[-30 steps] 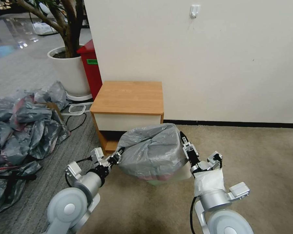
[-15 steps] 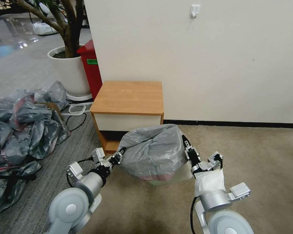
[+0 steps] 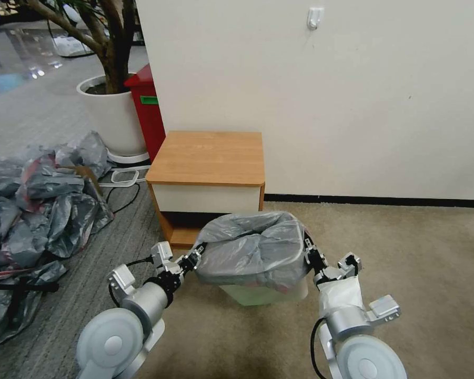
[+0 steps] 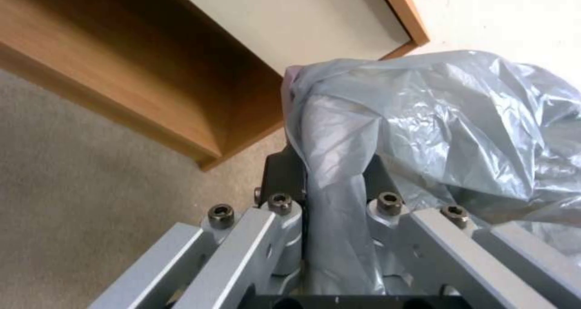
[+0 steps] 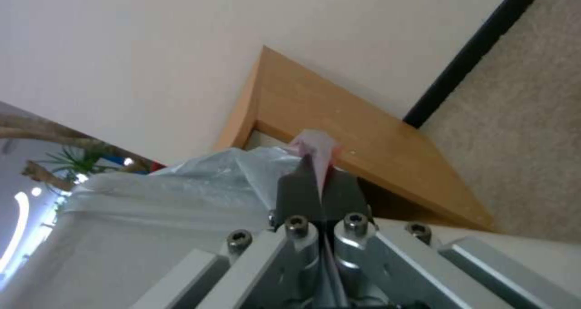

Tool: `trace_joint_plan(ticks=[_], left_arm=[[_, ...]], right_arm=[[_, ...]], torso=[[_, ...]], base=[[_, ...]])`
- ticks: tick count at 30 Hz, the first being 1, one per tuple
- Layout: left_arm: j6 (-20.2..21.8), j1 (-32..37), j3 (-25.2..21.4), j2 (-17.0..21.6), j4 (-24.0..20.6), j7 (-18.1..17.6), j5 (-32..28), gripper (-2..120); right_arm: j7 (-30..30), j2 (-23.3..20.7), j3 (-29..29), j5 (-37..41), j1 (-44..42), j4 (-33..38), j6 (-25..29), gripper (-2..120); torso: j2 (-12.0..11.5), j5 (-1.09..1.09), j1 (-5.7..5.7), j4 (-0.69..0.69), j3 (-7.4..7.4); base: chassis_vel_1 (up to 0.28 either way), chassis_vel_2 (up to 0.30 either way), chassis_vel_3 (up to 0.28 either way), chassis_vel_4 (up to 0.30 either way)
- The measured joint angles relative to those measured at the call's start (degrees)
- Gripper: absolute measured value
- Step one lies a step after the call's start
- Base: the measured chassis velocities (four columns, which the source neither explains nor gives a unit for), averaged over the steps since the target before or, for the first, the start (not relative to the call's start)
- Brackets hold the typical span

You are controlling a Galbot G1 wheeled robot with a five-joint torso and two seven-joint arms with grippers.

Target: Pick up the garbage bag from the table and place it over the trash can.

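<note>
Both grippers — left gripper (image 3: 196, 256), right gripper (image 3: 308, 247), fingers clamped on the garbage bag (image 3: 252, 247) — have drawn it lower over the trash can (image 3: 263, 292), nearly seated.

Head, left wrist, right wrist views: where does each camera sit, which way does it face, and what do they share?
Head view: from the robot's head, forward and down at the trash can, the garbage bag draped on it, the bedside table; both arms show, left gripper, right gripper.
Left wrist view: along its fingers, shut on the garbage bag, toward the table's lower shelf.
Right wrist view: along its fingers, pinching the bag's pink rim, toward table and wall.
Shared: bag and table appear in all three.
</note>
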Motion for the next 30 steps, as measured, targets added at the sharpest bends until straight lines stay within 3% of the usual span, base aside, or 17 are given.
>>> trace_joint_plan(ticks=[22, 30], left_arm=[[0.43, 0.54, -1.36, -0.16, -0.62, 1.82, -0.62, 8], [0.28, 0.11, -1.69, 0.01, 0.53, 1.78, 0.27, 8]], right_arm=[[0.3, -2.93, 0.71, -3.24, -0.29, -1.26, -0.67, 1], [-1.45, -4.95, 0.78, -1.37, -2.84, 2.0, -0.07, 27]], torso=[[0.0, 0.0, 0.0, 0.0, 0.0], [0.0, 0.0, 0.0, 0.0, 0.0]], base=[[0.0, 0.0, 0.0, 0.0], [0.0, 0.0, 0.0, 0.0]])
